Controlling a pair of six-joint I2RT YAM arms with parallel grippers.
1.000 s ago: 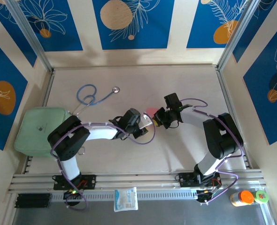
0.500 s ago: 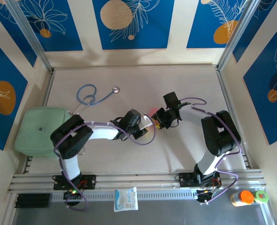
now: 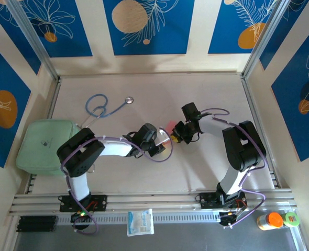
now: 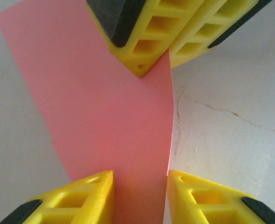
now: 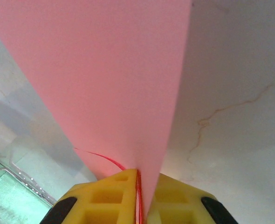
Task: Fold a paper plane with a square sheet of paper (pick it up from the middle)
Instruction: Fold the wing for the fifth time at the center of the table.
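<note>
One pink sheet [image 3: 171, 125], one stethoscope [image 3: 99, 107], one green pad [image 3: 42, 144].

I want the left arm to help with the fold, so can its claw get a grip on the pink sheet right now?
Probably yes: the pink sheet runs between the open fingers of the left claw with nothing in the way, while the right claw pinches it from the opposite side.

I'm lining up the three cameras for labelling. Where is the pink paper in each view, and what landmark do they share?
Top external: pink paper, small patch near picture centre, between the wrists.
Left wrist: pink paper, broad band from top left down into the left gripper.
Right wrist: pink paper, rising from the right gripper across the upper left.
Shared landmark: right gripper shut on the paper; top of left wrist view, bottom of its own.
</note>
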